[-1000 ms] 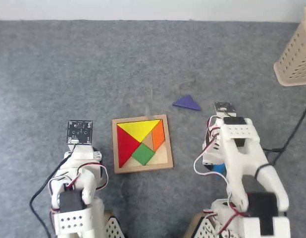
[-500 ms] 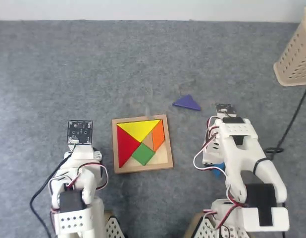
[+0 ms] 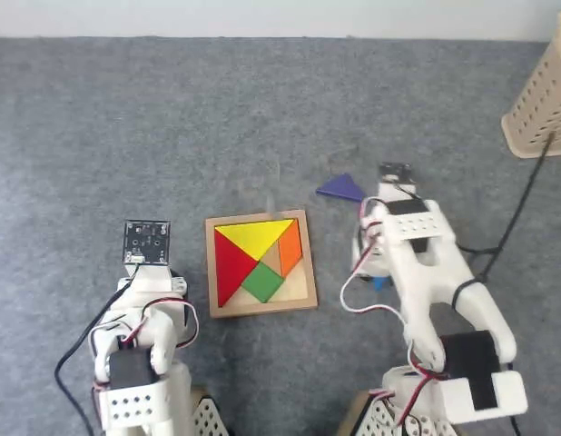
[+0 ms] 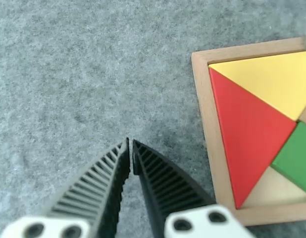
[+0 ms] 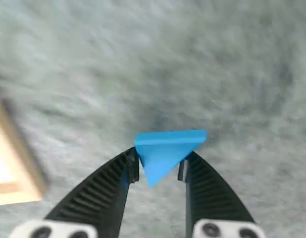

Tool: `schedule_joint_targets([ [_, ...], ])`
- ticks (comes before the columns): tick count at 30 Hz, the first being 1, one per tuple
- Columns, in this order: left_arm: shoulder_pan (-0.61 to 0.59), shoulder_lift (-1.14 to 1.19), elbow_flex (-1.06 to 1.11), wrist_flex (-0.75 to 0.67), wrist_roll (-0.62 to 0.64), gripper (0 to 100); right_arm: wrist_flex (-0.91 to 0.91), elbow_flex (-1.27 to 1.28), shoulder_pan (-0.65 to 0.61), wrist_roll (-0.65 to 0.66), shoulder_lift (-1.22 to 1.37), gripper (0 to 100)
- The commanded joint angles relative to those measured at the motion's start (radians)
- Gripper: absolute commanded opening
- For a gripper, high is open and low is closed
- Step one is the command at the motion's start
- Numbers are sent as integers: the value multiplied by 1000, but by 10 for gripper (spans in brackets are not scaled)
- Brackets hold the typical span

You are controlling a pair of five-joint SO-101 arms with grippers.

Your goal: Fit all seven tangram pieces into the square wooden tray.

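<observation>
The square wooden tray (image 3: 307, 292) lies mid-table and holds a yellow triangle (image 3: 255, 236), a red triangle (image 3: 230, 266), a green square (image 3: 262, 282) and an orange piece (image 3: 291, 245). A purple triangle (image 3: 341, 188) rests on the carpet beyond the tray, just ahead of the right arm. My right gripper (image 5: 158, 169) is shut on a blue triangle (image 5: 167, 151), to the right of the tray; a bit of blue (image 3: 379, 282) peeks under that arm. My left gripper (image 4: 130, 145) is shut and empty over carpet, left of the tray's corner (image 4: 198, 58).
A beige perforated basket (image 3: 541, 100) stands at the far right edge. Grey carpet covers the table, with open room beyond the tray and to its left. Cables trail from both arm bases.
The right arm has swung left and forward with the blue triangle, closer to the tray and the purple triangle. The left arm has not moved.
</observation>
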Motion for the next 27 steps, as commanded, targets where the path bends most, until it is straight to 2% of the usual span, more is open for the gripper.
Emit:
schedule_joint_targets([
  [1,-3,-8,-5,2,-5,12,-8,-100,-77,-57,-4,122],
  [7,-3,-8,-5,2,-5,12,-7,-117,-131,-55,-4,129],
  [12,-3,-8,-5,2,-5,12,30,-118,-134,64,-12,221],
  [13,-3,-8,-5,2,-5,12,47,-123,-131,124,-16,242],
  [14,-3,-8,-5,2,-5,12,70,-138,-128,239,-21,261],
  [18,-3,-8,-5,2,-5,12,191,-227,-82,873,-44,270],
  [22,-3,-8,-5,2,-5,12,289,-249,-36,1387,-41,279],
  [24,-3,-8,-5,2,-5,12,289,-219,-27,1568,-38,294],
  [27,-3,-8,-5,2,-5,12,216,-141,-19,1731,-38,302],
])
